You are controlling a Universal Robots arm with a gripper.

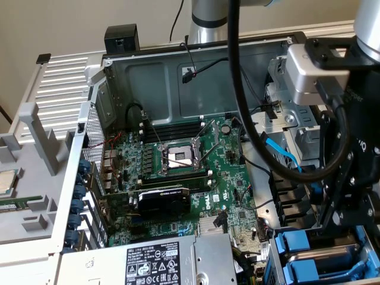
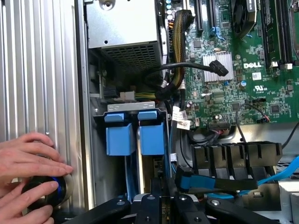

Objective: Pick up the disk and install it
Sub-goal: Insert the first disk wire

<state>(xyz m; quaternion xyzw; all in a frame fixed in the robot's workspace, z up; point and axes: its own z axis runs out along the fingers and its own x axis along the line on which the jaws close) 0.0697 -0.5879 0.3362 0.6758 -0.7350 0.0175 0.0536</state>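
Standing by an open case (image 1: 89, 101), board (image 1: 225, 172) facing up. The arm (image 1: 368, 107) hangs at the exterior view's right, over the drive bay (image 2: 99, 163) in the case's near corner. Two blue-framed units sit side by side in that bay, set on edge. The one in line with the tool I take for the disk (image 2: 152, 137). Its blue end shows plainly, and its long axis seems to run along the bay, back toward the gripper (image 2: 163, 198). The gripper hovers at the bay's mouth, so the disk lies straight ahead on its line of approach, near but not clearly touching. Cannot tell how wide the gripper stands, nor whether it has hold of anything. A person's hands (image 2: 28, 158) rest on a dark knob (image 2: 46, 191) with a blue ring, outside the case wall, apart from the bay.
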